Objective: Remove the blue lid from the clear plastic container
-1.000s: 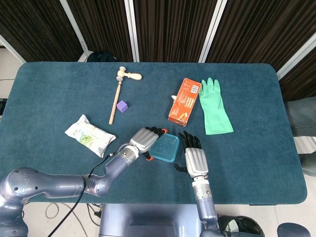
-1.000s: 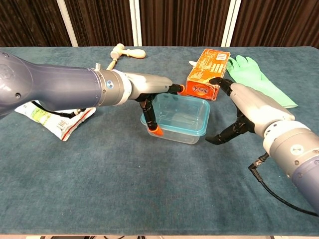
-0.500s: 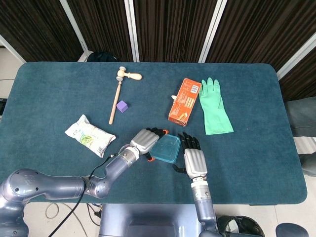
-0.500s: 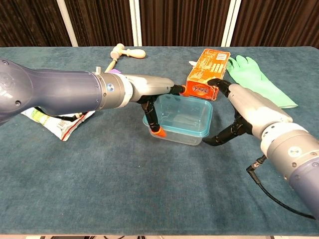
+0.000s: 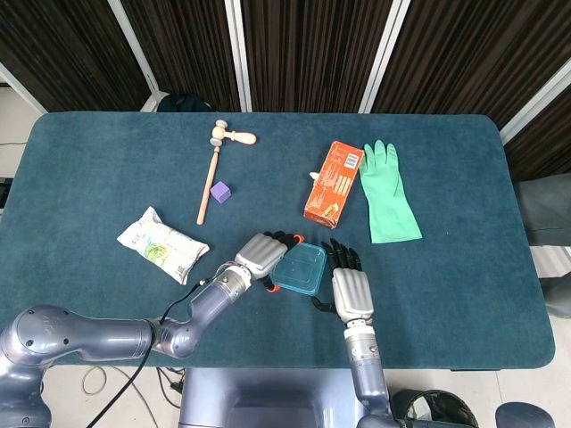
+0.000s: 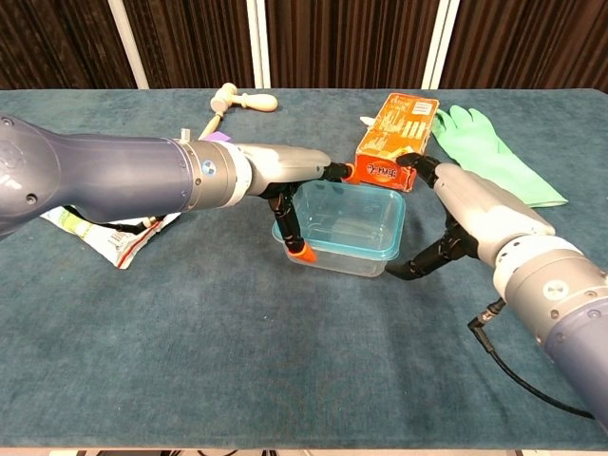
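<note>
Teal worktop (image 5: 107, 169) carries the clear container (image 6: 344, 228), its blue lid (image 5: 299, 268) still on. Left robot hand (image 6: 285, 180) grips the container's left side; right robot hand (image 6: 465, 214), fingers spread, flanks its right side, contact unclear.

Over the last second the clear plastic container (image 6: 344, 228) has slid slightly toward the right hand (image 6: 465, 220), whose thumb tip now nearly touches its near corner. The left hand (image 6: 290, 185), gripping the other side, has shifted along with it.

Snack packet (image 6: 95, 236) half behind left arm
</note>
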Controlling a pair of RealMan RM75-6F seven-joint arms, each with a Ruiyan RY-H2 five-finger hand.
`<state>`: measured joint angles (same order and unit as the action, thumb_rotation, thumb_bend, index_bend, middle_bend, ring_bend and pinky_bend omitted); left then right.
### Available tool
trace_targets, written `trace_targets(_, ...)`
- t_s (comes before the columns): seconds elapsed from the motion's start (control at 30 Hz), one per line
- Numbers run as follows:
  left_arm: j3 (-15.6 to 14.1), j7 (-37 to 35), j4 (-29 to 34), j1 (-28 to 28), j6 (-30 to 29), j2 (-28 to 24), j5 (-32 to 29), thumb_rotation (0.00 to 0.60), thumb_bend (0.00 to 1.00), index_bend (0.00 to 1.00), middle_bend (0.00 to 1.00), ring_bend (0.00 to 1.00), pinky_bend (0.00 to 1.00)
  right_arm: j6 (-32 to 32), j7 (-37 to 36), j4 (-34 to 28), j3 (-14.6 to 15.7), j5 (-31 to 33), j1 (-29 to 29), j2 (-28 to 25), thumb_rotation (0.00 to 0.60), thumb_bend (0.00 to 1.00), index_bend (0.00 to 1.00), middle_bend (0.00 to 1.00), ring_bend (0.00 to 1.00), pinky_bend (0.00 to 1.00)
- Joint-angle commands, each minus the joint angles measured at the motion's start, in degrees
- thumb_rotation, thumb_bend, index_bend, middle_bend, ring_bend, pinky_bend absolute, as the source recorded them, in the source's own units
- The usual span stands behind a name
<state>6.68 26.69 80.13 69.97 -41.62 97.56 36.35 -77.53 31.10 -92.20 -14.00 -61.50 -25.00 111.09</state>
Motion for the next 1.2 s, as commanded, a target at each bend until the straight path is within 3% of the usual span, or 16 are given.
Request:
trace_targets(0.03,0.1,-0.1,0.0,0.0,0.0,0.1,0.2,0.6,0.3,0.09,0.24,0.15,0.31,0.0,-0.1,0.1,-0.1,0.1,0.0,0.1,0.6,0.23,0.0,0.0,0.0,0.0)
trace_targets(1.2,0.1,0.3,0.8,0.2,0.3,-0.6,-0.6,0.6,0.3,0.09,0.24,0.15,0.32,-0.8,-0.9,-0.3,-1.3,0.4,-0.6,0.9,0.6,0.24,0.0,0.0,0.0,0.0)
